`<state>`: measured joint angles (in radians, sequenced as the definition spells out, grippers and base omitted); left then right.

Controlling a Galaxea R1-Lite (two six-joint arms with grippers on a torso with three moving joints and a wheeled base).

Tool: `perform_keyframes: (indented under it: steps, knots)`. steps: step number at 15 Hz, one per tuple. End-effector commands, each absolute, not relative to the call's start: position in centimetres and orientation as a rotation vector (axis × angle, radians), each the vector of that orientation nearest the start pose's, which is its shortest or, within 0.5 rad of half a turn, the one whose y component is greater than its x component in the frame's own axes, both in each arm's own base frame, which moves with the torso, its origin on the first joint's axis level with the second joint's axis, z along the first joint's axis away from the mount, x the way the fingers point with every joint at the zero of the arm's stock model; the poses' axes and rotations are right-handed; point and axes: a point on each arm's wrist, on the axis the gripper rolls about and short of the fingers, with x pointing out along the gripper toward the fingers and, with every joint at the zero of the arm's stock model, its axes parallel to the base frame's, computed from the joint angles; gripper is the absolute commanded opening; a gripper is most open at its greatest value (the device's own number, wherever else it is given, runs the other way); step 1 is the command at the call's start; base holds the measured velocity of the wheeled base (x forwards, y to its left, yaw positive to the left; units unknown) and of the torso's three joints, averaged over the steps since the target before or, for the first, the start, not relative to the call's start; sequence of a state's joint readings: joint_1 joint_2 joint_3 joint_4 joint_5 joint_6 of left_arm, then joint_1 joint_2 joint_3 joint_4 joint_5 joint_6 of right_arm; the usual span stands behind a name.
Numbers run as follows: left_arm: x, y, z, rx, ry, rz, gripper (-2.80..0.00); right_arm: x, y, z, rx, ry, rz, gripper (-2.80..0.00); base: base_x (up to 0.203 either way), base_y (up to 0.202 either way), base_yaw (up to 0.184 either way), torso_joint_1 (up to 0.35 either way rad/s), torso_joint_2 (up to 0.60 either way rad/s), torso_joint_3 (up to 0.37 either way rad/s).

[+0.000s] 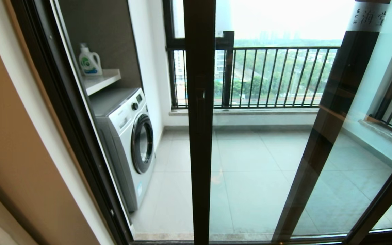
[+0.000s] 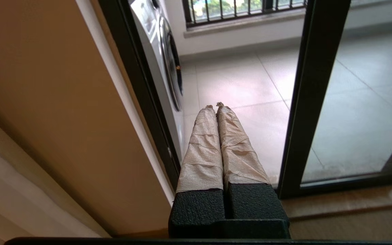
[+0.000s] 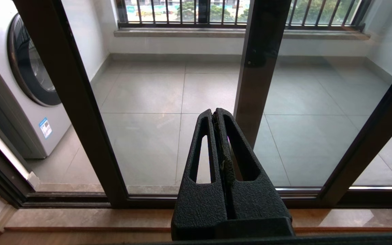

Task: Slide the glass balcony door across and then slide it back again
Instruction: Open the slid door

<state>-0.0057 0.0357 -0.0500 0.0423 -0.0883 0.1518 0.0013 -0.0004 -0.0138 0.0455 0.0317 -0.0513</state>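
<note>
- Head view: the glass balcony door [image 1: 201, 136] shows its dark upright stile at centre, running from 12 to 6 o'clock, partly slid across an opening on its left. One washing machine [image 1: 128, 136] stands at 9 o'clock, with one detergent bottle [image 1: 88, 61] on a shelf [image 1: 102, 80] at 10 o'clock. One balcony railing [image 1: 277, 76] spans 1 to 2 o'clock. Neither arm appears here.
- Left wrist view: the left gripper [image 2: 215, 106] has two paper-wrapped fingers [image 2: 202, 146] pressed together, holding nothing, apart from the door stile at 2 o'clock.
- Right wrist view: the right gripper [image 3: 214, 112] has its two black fingers closed, empty, short of the glass, between two dark stiles.
</note>
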Motion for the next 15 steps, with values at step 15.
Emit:
perform_keyframes:
  steps: [15]
  knots:
    - [-2.27,-0.03,7.52,0.011,0.004,-0.022,-2.8,-2.39,0.07,7.47,-0.052,0.03,0.035,-2.8,0.0,0.0,0.0,0.0,0.0,0.0]
